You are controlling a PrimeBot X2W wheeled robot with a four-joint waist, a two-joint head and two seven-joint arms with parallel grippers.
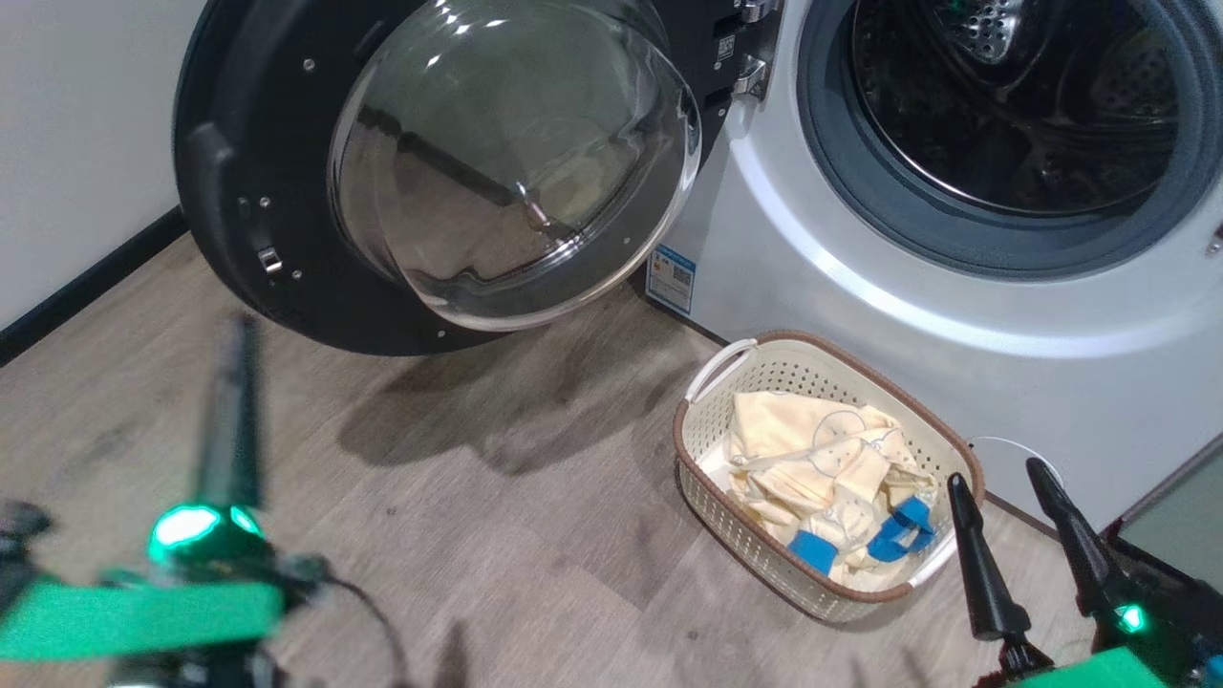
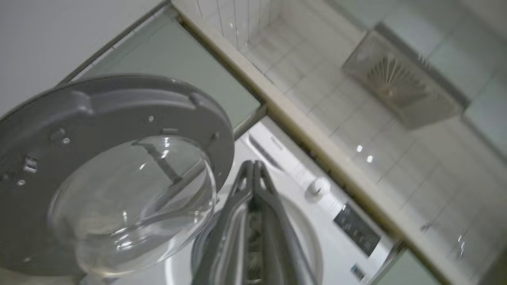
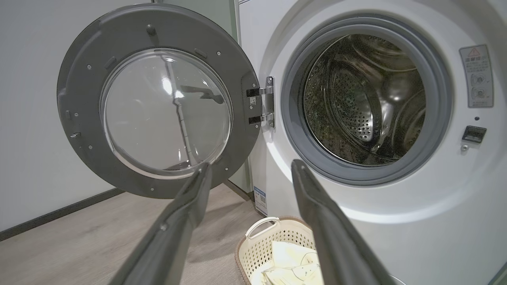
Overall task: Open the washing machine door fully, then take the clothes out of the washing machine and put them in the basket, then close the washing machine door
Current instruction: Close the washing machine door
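Observation:
The washing machine stands with its door swung wide to the left, glass bulge facing out. The drum looks bare. Cream clothes with blue trim lie in the basket on the floor in front of the machine. My left gripper is shut and holds nothing, blurred at the lower left, pointing up toward the door. My right gripper is open beside the basket's right end.
Wood floor spreads left of the basket. A white wall with dark skirting runs along the left. Pale green cabinets and a countertop sit above the machine. A dark object stands at the right edge.

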